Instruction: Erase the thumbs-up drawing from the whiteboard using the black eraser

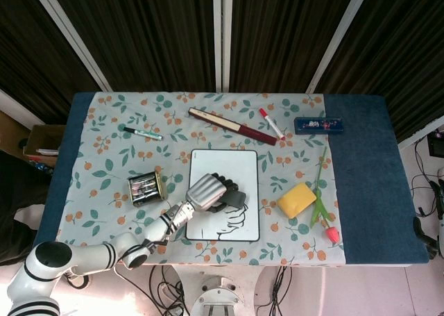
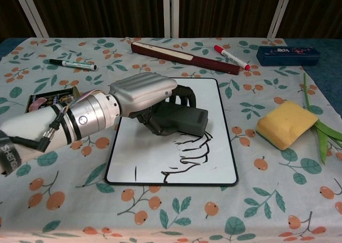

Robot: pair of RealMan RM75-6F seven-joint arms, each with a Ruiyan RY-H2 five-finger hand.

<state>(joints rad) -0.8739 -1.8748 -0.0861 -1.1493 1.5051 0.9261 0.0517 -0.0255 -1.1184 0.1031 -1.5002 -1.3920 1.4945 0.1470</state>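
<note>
- On the whiteboard (image 2: 214,107), mid-panel, I'm holding the black eraser (image 2: 184,120) in the left robot hand (image 2: 144,96), fingers wrapped over its far edge and thumb side tucked under the near edge.
- I'm seeing the eraser sitting right at the top edge of the thumbs-up drawing (image 2: 189,155); from the head view the eraser (image 1: 234,199) is overlapping the upper lines of the drawing (image 1: 232,222).
- What's left of the ink is lying toward the robot from the robot hand (image 1: 206,192), i.e. down the board's long axis toward its near edge.
- I'm reading the eraser's long axis as running across the board, roughly square to that direction, so a pull toward me would be sweeping with the full width.
- I'm also noting the drawing's base line and a stray tick trailing off to the near-left corner of the board, clear of the forearm in the chest view.
- I'm not seeing the right robot hand in either view, so the left is the only one near the work.
- I can't tell whether the eraser face is pressing flat on the board or riding tilted; the fingers are hiding the contact line.
- Risk as I judge it: the board is lying loose on the bench (image 2: 278,200) cloth, so a hard pull could be dragging it along.
</note>
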